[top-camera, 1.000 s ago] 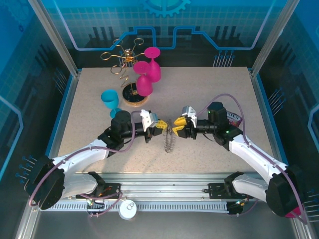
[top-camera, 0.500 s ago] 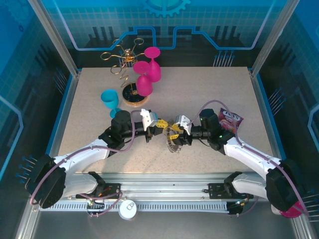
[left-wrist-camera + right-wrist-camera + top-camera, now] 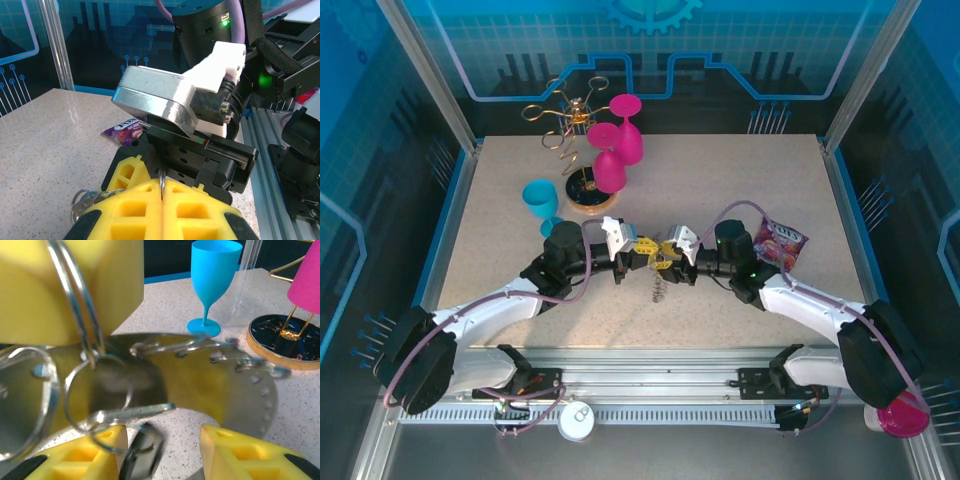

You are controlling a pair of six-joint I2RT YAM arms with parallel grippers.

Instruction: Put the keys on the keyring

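At frame centre my left gripper pinches the dangling keyring by its wire while my right gripper stands spread beside it; I judge it light, slick and loose, best gripped at the rim.

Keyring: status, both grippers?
Left gripper shut on a wire loop of the keyring. Right gripper open, jaws either side of the hanging links. Nothing in the way; blue goblet stands well behind.

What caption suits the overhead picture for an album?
Left end effector pinches the dangling keyring; right end effector, fingers open, faces it.
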